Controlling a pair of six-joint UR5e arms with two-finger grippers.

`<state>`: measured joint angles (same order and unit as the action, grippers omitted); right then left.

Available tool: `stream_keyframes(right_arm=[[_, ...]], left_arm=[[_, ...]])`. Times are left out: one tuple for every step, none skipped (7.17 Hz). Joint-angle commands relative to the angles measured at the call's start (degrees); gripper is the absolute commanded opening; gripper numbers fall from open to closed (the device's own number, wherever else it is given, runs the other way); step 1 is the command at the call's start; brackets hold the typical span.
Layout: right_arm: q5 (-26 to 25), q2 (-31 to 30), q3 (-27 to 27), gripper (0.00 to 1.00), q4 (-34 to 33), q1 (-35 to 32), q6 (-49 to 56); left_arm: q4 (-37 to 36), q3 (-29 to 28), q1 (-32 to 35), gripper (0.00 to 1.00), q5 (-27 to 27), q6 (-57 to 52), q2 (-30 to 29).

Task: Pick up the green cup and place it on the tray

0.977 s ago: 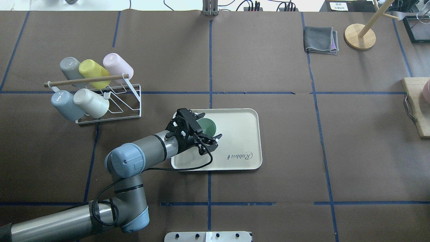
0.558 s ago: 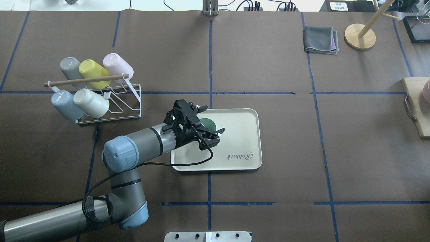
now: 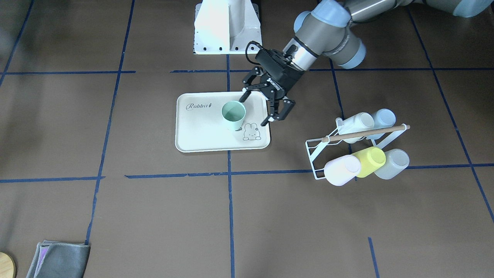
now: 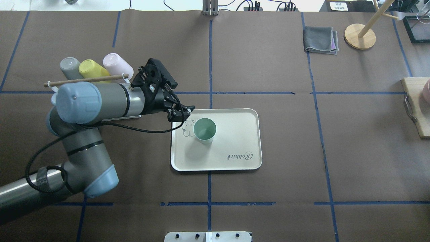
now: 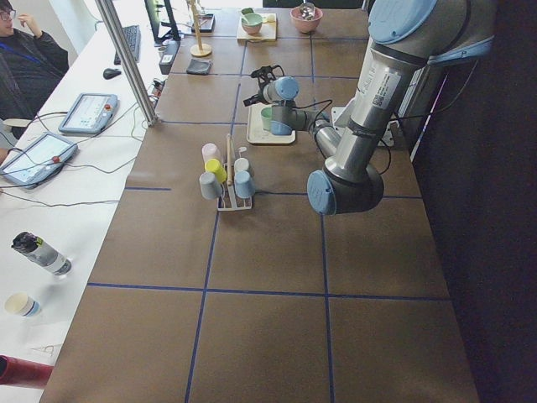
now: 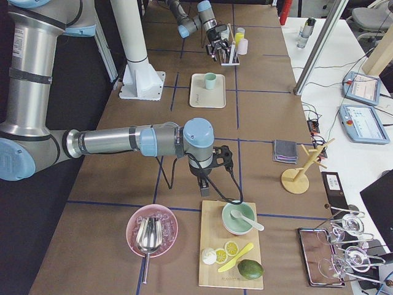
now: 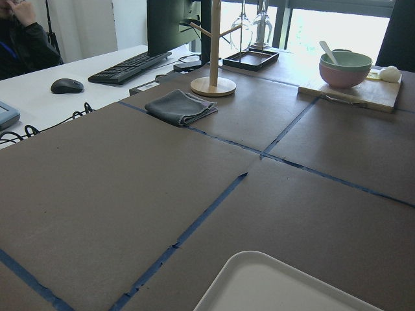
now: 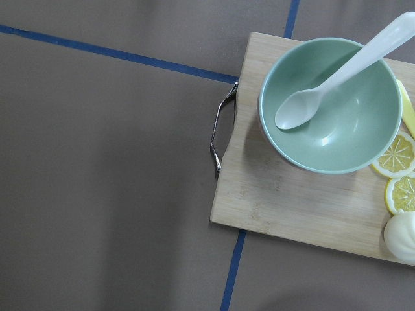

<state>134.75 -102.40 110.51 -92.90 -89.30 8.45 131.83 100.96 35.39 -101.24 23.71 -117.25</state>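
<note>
The pale mint-green cup (image 4: pixel 205 130) stands upright on the cream "Rabbit" tray (image 4: pixel 235 141), near the bunny drawing. It also shows in the front-facing view (image 3: pixel 233 114) on the tray (image 3: pixel 200 131). My left gripper (image 4: pixel 181 113) is open and empty. It hangs above the tray's corner nearest the rack, apart from the cup (image 3: pixel 256 110). The left wrist view shows a tray corner (image 7: pixel 279 285), the cloth, the wooden stand and the board with bowls. My right gripper (image 6: pixel 207 181) shows only in the exterior right view, above a wooden board, and it is open.
A white wire rack (image 3: pixel 347 150) with several cups stands beside the tray, partly under my left arm. A grey cloth (image 4: pixel 320 40) and a wooden stand (image 4: pixel 359 36) sit at the far right. The board (image 8: pixel 272 194) holds a green bowl (image 8: pixel 331 110) with a spoon.
My left gripper has drawn back from over the cup, up and toward the rack, with its fingers open. The cup stays upright on the tray.
</note>
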Motion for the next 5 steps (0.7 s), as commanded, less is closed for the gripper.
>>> stream_keyframes(right_arm=[[-0.1,0.09,-0.12,1.0,0.0,0.0,-0.01],[-0.28,0.09,-0.2,1.0,0.0,0.0,0.08],[-0.54,0.09,-0.38,1.0,0.0,0.0,-0.01],[-0.54,0.09,-0.47,1.0,0.0,0.0,-0.7],[-0.45,0.09,-0.47,1.0,0.0,0.0,-1.15]], left_arm=[[-27.03,9.48,11.93,0.99,-15.94,-1.11,1.15],[-34.72,10.91,16.77,0.99,-18.88,-8.95,2.62],[-40.97,11.36,21.69,0.99,-19.43,-19.73,5.68],[-48.95,10.84,27.05,1.0,-19.44,-25.93,7.37],[-53.3,10.75,33.46,1.0,-19.61,-26.34,10.95]])
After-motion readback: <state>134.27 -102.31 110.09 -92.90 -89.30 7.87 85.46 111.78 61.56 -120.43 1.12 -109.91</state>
